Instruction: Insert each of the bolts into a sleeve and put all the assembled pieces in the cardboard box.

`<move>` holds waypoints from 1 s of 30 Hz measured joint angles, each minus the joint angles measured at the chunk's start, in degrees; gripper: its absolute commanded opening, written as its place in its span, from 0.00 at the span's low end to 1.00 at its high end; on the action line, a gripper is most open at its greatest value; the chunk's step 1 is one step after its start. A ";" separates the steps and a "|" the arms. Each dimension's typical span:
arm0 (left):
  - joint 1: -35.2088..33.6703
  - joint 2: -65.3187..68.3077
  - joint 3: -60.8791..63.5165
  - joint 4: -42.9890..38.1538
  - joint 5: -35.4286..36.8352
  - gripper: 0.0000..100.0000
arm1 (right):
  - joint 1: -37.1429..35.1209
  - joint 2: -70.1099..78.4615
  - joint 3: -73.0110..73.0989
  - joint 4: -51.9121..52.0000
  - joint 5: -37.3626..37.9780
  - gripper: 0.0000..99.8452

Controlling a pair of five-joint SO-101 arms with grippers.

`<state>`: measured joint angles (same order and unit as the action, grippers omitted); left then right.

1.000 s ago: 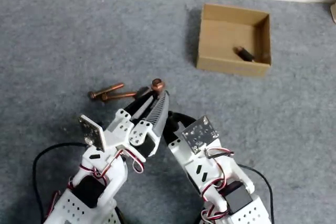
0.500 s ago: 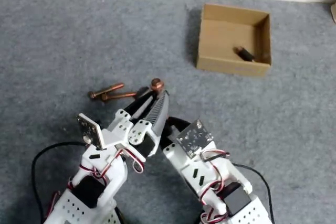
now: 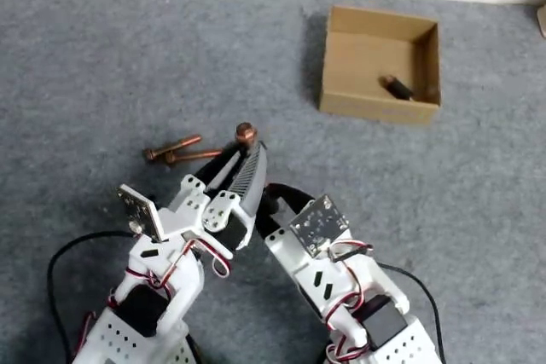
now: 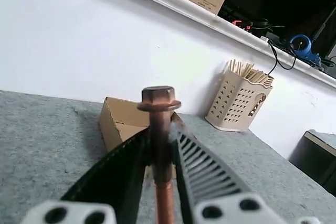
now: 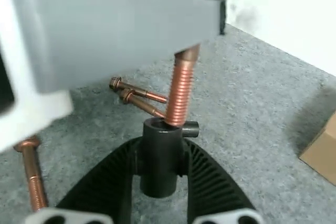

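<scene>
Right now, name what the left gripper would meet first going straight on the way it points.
Probably the cardboard box, straight beyond the left gripper and the bolt it holds; depth is unclear.

Your bolt (image 4: 157, 98): copper, head and thread alike. Your sleeve (image 5: 160, 174): plain black. Loose bolts (image 3: 173, 147): same copper. Cardboard box (image 3: 375, 106): plain tan. Table (image 3: 102, 66): speckled grey. Left gripper (image 4: 159, 136) and right gripper (image 5: 160, 153): you see black ribbed fingers (image 5: 210, 182), white bodies. Holder (image 4: 237, 103): cream, perforated pattern.

Copper bolt (image 5: 181, 90) — tip at mouth of black sleeve (image 5: 159, 166), spare bolts (image 3: 173, 147) lying nearby
</scene>
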<state>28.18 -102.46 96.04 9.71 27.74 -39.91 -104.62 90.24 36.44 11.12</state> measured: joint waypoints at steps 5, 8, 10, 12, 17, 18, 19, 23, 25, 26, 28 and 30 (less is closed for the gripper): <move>0.53 0.09 0.00 0.00 0.26 0.01 | 2.29 -0.09 -0.09 -0.79 0.00 0.00; 2.20 0.09 0.00 1.58 0.00 0.01 | 2.90 -0.09 -0.09 -1.05 0.00 0.00; 3.43 0.09 0.00 3.08 -0.09 0.01 | 3.52 -0.09 -0.09 -1.05 0.00 0.00; 3.96 0.09 0.00 3.25 -0.09 0.01 | 3.60 -0.09 -0.09 -1.05 0.00 0.00; 4.13 0.09 0.00 4.04 -0.09 0.01 | 3.69 -0.09 -0.09 -1.05 0.00 0.00; 4.13 0.09 0.00 4.48 -0.09 0.01 | 3.69 -0.09 -0.09 -1.05 0.00 0.00; 4.13 0.09 0.00 4.66 -0.09 0.01 | 3.69 -0.09 -0.09 -1.05 0.00 0.00; 4.13 0.09 0.00 4.66 -0.09 0.07 | 3.69 -0.09 -0.09 -1.05 0.00 0.00; 4.13 0.09 0.00 4.66 -0.70 0.20 | 3.69 -0.09 -0.09 -1.05 0.00 0.00; 4.13 0.09 0.00 4.75 -1.85 0.27 | 3.69 -0.09 -0.09 -1.05 0.00 0.00; 4.13 0.09 0.00 4.92 -5.27 0.36 | 3.69 -0.09 -0.09 -1.05 0.00 0.00; 4.40 0.09 0.00 6.86 -5.98 0.38 | 3.87 -0.09 -0.09 -1.05 0.00 0.00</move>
<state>32.57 -102.37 96.04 16.57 21.76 -36.04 -104.70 90.15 35.38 11.12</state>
